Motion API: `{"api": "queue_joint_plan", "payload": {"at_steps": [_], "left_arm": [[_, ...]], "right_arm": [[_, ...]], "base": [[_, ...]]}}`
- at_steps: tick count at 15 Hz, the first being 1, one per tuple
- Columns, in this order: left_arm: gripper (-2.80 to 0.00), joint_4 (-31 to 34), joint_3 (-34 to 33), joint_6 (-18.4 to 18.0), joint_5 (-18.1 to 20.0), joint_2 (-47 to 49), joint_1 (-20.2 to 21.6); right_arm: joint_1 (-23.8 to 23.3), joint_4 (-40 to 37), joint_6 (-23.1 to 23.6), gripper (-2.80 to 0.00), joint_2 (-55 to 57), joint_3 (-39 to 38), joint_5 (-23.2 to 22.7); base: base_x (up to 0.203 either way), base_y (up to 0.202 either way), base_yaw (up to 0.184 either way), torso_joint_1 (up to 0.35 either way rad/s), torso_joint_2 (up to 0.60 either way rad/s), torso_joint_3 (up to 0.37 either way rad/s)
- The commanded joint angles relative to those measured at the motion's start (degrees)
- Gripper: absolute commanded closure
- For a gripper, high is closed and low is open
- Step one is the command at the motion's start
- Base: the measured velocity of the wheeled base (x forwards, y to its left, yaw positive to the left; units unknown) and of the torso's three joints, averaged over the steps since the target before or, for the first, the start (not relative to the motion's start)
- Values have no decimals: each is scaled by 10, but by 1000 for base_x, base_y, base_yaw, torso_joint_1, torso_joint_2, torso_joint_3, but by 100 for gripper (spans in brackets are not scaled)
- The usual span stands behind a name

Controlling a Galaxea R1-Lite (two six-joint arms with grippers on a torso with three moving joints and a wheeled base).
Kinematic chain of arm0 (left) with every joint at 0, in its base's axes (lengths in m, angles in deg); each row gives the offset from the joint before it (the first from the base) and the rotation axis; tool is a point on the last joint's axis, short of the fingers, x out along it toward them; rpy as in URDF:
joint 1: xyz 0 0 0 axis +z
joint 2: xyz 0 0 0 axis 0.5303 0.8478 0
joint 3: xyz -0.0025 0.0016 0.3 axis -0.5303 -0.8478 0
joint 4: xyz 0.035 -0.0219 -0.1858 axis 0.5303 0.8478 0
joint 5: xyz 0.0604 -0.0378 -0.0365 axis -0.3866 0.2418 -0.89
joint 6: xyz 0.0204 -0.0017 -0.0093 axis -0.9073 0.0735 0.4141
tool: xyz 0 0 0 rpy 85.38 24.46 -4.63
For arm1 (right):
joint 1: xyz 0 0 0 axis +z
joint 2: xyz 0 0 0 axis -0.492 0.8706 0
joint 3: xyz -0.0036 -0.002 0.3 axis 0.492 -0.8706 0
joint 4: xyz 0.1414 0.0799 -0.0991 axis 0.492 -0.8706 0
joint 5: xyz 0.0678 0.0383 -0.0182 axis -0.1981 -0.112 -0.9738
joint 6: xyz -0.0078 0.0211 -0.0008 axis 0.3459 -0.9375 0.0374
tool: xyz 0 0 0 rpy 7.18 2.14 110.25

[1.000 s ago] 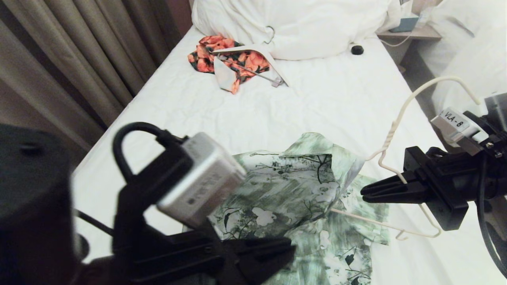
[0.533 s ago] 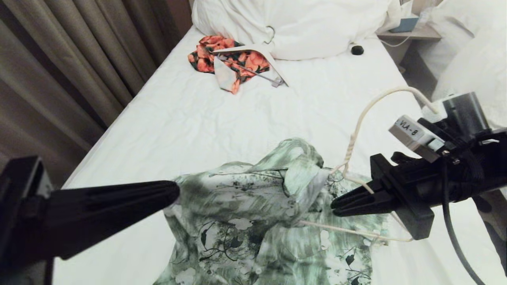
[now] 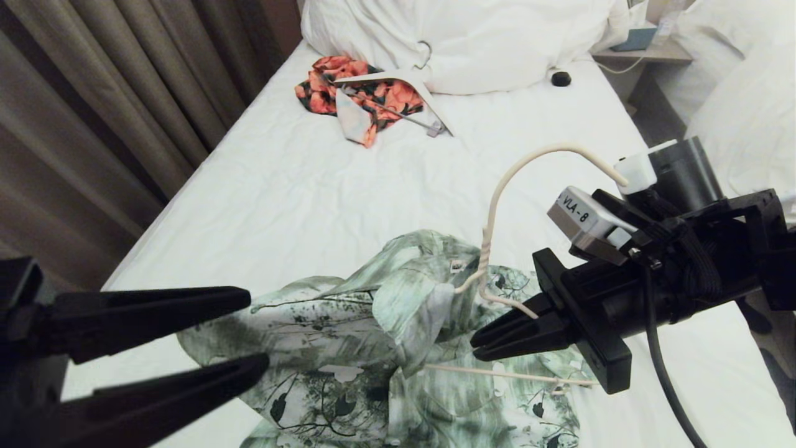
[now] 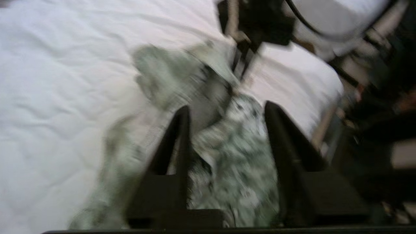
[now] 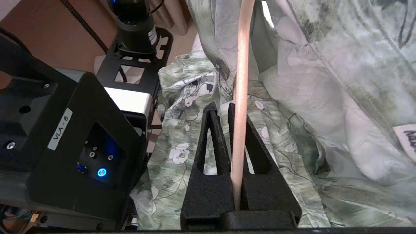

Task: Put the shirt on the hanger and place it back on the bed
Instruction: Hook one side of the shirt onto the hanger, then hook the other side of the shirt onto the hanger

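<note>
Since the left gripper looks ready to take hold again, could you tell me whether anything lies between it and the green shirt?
Nothing visible does. The left gripper is open just beside the shirt on the bed, with its fingertips over the shirt's edge. The right gripper, shut on the hanger, is on the shirt's far side.

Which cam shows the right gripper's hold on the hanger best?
Right wrist view: the right gripper clamps the hanger wire. Head view shows the hook and neck, the clamp partly hidden. Left wrist view is too blurred.

Right gripper (image 3: 476,345): matte black tapered fingers, grey "VLA-8" label, trailing black cable. Left gripper (image 3: 252,333), lower left: matching black wedge fingers.
</note>
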Motion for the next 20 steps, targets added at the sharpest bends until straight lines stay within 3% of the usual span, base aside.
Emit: {"api": "queue_joint_plan", "payload": {"at_steps": [1, 8, 20], "left_arm": [[-280, 22, 0, -7, 24, 7, 5], [-280, -20, 14, -80, 114, 79, 134], [-280, -63, 29, -83, 116, 187, 122]], "right_arm": [[1, -2, 2, 0, -3, 0, -3], [1, -3, 3, 0, -20, -17, -3], [-7, -1, 2, 0, -47, -39, -7]], "base": [[0, 0, 0, 0, 0, 0], [0, 0, 0, 0, 0, 0], [0, 0, 0, 0, 0, 0]]}}
